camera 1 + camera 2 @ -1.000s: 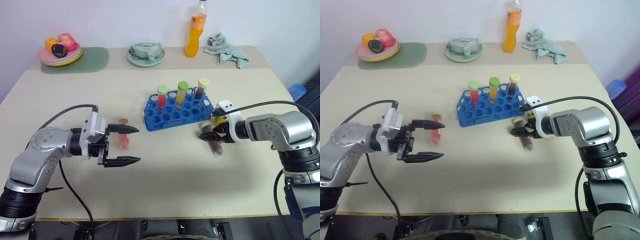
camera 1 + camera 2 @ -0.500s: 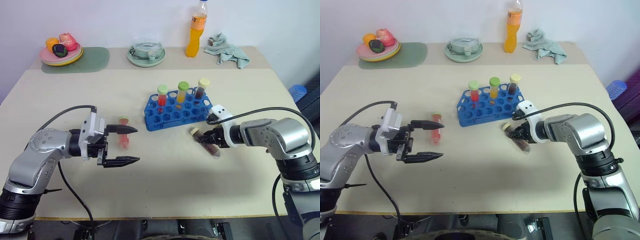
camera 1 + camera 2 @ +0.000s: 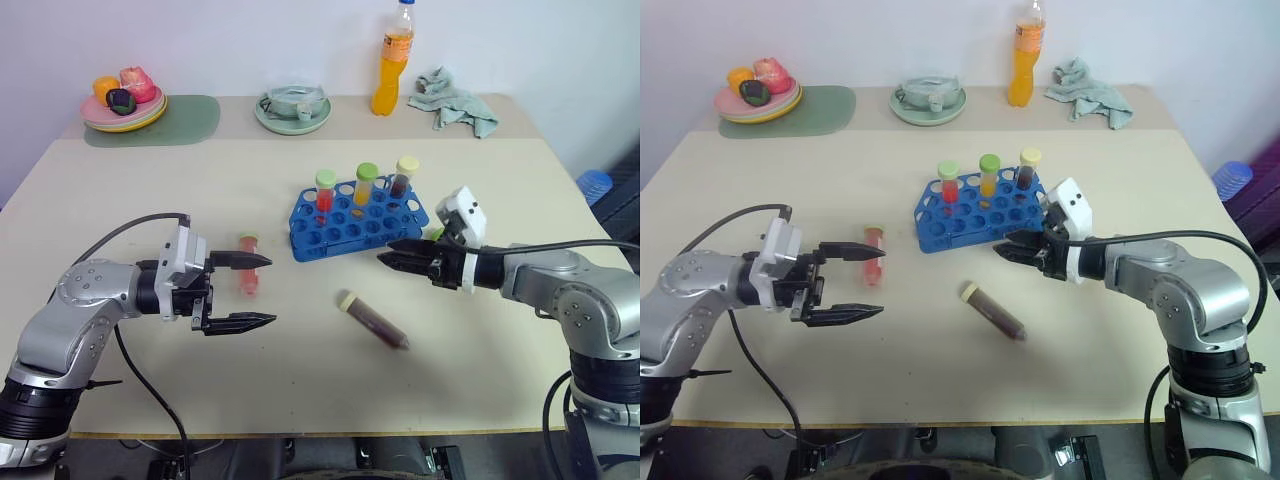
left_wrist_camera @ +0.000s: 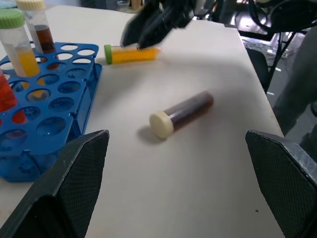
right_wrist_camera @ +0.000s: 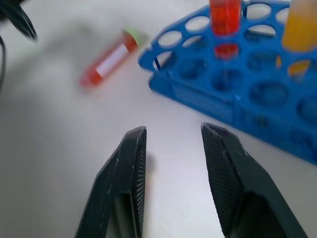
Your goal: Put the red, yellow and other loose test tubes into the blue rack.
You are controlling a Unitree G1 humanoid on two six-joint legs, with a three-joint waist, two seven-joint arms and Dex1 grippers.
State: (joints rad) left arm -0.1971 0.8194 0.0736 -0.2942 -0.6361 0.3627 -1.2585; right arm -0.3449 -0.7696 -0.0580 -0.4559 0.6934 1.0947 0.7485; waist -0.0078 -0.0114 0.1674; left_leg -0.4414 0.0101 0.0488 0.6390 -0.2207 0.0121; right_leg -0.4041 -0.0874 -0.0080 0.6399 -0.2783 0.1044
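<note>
The blue rack (image 3: 356, 218) stands mid-table with three capped tubes upright in its back row. A loose red tube (image 3: 247, 278) lies left of the rack, just beyond my left gripper (image 3: 271, 291), which is wide open and empty. A dark brown tube with a cream cap (image 3: 373, 320) lies on the table in front of the rack. A yellow tube with a green cap (image 4: 131, 53) lies by the rack's right end, under my right gripper (image 3: 385, 257). That gripper hovers level, pointing left, its fingers (image 5: 130, 163) narrowly parted with nothing between them.
Along the back edge are a plate of fruit (image 3: 120, 100) on a green mat (image 3: 190, 118), a pale green dish (image 3: 292, 108), an orange drink bottle (image 3: 392, 60) and a crumpled cloth (image 3: 455, 100). Bare tabletop stretches in front of both grippers.
The dark brown tube has left my right gripper and rolled left onto the table. The right gripper rose, drew back and swung level. The left arm stayed put.
</note>
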